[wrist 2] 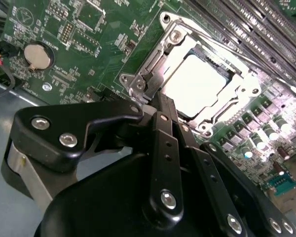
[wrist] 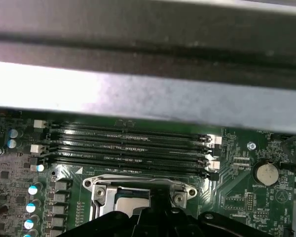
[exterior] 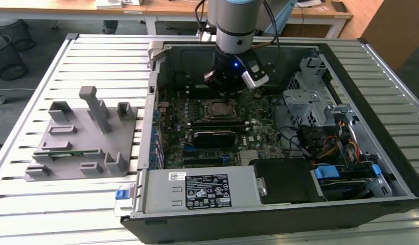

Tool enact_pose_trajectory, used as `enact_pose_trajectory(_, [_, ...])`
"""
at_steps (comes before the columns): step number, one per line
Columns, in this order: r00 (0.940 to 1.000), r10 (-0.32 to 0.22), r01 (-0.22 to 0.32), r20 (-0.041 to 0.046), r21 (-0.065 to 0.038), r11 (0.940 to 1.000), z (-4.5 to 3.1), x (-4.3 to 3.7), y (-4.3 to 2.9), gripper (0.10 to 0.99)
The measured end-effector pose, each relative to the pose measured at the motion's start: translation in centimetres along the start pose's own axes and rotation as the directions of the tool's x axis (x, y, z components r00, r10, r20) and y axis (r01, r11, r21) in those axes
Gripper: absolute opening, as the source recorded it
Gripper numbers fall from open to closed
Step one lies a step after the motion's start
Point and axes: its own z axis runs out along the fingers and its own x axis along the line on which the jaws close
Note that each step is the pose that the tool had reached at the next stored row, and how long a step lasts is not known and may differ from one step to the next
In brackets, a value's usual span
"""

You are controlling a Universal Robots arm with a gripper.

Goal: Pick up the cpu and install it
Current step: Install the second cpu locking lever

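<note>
The cpu [wrist 2: 200,81] sits in its socket on the motherboard [wrist 2: 89,29] (silvery top catching the light), right under and just ahead of the jaws [wrist 2: 163,106]. Jaws look pinched together, gripping nothing. Memory slots [wrist: 128,145] lie just beyond the socket.

Arm [exterior: 235,25] upright — gripper [wrist 2: 160,106] pointing down, jaws together.

Even, soft daylight fills the exterior view, with faint shadows inside the open computer case [exterior: 373,168]. In the second wrist view, strong glare washes the cpu [wrist 2: 200,81] nearly white. In the first wrist view, the case wall [wrist: 148,94] is a bright, blurred band.
</note>
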Motion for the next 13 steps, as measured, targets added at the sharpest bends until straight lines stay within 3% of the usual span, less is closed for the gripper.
enact_pose_trajectory(8, [1.0000,0.000,0.000,-0.0001,0.000,1.0000,-3.28,-0.09,0.19,0.106])
enact_pose_trajectory(13, [1.0000,0.000,0.000,-0.0001,0.000,1.0000,-3.59,-0.06,-0.22,0.106])
